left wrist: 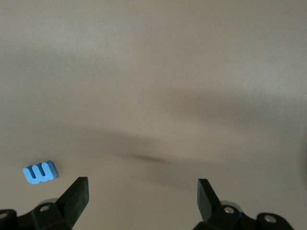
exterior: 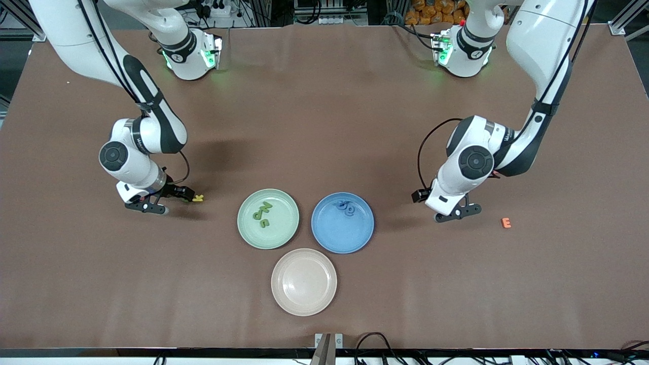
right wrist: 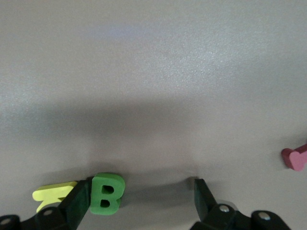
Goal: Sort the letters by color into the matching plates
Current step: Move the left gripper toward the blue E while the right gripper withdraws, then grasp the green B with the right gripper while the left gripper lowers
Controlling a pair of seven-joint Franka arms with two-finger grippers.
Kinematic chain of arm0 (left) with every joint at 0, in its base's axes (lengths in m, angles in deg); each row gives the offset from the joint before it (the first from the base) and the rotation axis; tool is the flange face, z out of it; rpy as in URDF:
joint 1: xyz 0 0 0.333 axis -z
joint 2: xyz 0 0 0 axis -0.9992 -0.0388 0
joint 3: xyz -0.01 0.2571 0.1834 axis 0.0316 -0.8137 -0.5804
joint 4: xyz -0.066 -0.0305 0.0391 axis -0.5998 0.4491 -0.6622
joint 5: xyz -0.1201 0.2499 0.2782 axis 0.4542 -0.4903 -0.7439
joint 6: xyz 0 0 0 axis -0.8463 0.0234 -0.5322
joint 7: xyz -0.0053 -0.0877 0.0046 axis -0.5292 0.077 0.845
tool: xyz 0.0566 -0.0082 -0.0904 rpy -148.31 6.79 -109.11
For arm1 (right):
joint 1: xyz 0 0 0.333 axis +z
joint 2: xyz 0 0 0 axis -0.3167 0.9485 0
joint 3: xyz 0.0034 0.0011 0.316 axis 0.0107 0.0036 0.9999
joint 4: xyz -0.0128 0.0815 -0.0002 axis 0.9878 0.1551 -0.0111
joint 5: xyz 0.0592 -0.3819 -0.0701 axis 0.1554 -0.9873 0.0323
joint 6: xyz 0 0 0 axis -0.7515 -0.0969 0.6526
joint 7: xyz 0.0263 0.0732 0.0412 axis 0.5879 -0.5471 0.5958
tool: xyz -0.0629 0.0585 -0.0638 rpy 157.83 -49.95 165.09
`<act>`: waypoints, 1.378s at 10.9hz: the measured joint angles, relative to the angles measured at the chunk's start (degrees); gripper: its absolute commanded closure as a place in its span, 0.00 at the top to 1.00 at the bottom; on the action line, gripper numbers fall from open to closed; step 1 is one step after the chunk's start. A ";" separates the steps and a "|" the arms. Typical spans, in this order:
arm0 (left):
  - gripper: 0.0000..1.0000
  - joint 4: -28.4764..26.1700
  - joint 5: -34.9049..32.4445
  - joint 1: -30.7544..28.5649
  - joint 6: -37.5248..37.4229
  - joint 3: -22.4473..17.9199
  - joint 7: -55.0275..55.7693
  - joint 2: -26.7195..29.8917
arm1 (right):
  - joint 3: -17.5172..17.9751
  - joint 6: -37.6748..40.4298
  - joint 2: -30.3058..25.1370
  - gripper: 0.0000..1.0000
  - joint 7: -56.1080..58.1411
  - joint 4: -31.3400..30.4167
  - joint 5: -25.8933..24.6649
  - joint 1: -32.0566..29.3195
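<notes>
Gripping the green B point(right wrist: 106, 193) comes next: it lies on the table between the right gripper's point(right wrist: 139, 197) open fingers, touching 1, beside a yellow letter point(right wrist: 52, 193). Centre yourself so only B is pinched. Left gripper point(left wrist: 143, 192) waits open.

Letters point(exterior: 262, 213) in two plates point(exterior: 284, 233)

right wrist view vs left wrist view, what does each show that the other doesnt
Only the right wrist view: a green letter B lying between the open fingers of the right pincer, against one finger, with a yellow letter just outside that finger and a pink piece at the picture's edge.

Only the left wrist view: a blue letter m or w on the table beside the open left pincer, outside its fingers.

Both: the bare brown table, and no plates.
</notes>
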 measured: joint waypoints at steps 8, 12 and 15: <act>1.00 -17.15 -0.03 -4.21 6.67 0.13 -12.01 11.40 | 0.01 -0.65 -0.11 0.57 1.92 0.12 -0.18 -0.03; 1.00 -23.09 -8.19 -9.62 17.38 -0.02 -16.97 11.64 | 0.07 -0.70 -0.30 0.41 2.12 0.14 -0.18 -0.04; 1.00 -23.85 -11.07 -13.05 19.09 -0.01 -26.68 11.26 | 0.07 -0.72 -0.45 0.33 2.20 0.17 -0.18 -0.05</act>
